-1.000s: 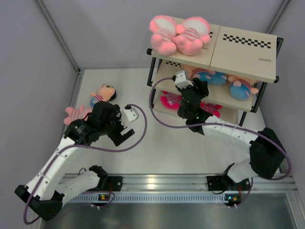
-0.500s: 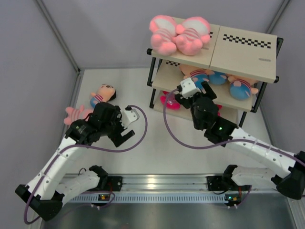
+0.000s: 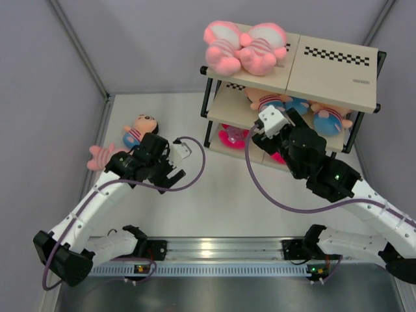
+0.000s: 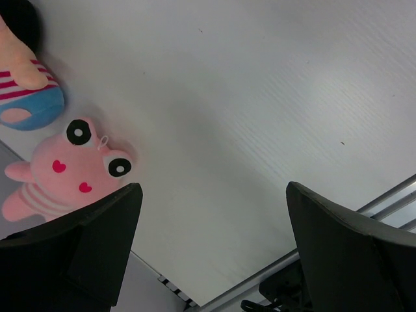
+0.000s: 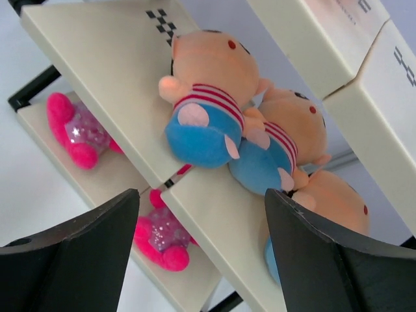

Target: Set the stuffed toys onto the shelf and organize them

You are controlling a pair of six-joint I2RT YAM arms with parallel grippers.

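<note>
The right gripper (image 5: 201,214) has drawn back from the shelf (image 5: 97,52) with its fingers apart and empty, leaving the blue-shirted dolls (image 5: 208,97) on the middle board beyond its fingertips. The left gripper (image 4: 214,195), fingers spread wide, has shifted only slightly, with the pink plush (image 4: 71,169) just outside one finger, likely the next pickup

We find the shelf (image 3: 331,68) standing at the 1 o'clock corner of the table (image 3: 214,201). On its top board the top pair of toys (image 3: 227,51) lies side by side at the 9 o'clock end. On the middle board a row of three toys (image 5: 201,123) lies packed together, each touching the next. On the bottom board lies the bottom pair of toys (image 5: 78,133), set apart from each other. At the table's 10 o'clock, well apart from the shelf, lie two loose toys: the far toy (image 3: 140,128), and the near toy (image 3: 101,156) just beside it at its 8 o'clock.
</note>
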